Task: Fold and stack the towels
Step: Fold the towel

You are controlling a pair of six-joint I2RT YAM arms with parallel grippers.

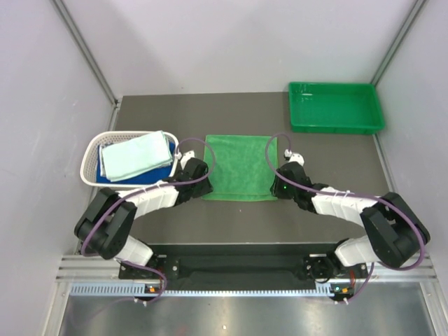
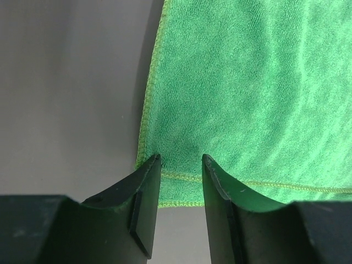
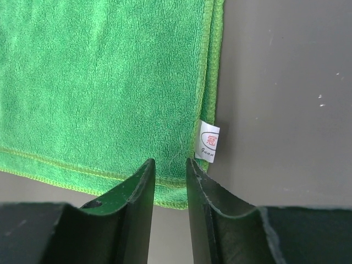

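**Both end effectors sit at the near corners of the green towel**

The bright green towel [image 1: 240,168] lies flat and folded double in the middle of the bench [image 1: 329,168]. It is nearly square, and its near hem runs left to right between the two arms. The left end effector [image 2: 180,159] sits over the near-left corner and the right end effector [image 3: 169,162] over the near-right corner, so each arm has its own corner and the cloth stretches away from both. A fold would likely carry this near edge toward the far one.

Both pairs of jaws stand narrow, with a slit of cloth showing between the tips. The corners look flat, and I cannot tell whether either is pinched.

The cloth is short-looped terry, soft and limp, edged by a lighter stitched hem [image 2: 148,110]. A small white label [image 3: 208,142] sticks out at the right edge.

To the left, a white lattice basket [image 1: 91,164] holds a pale mint towel [image 1: 136,155] on top of a royal blue towel [image 1: 136,178]. A rigid green tray [image 1: 336,108] sits at the far right.
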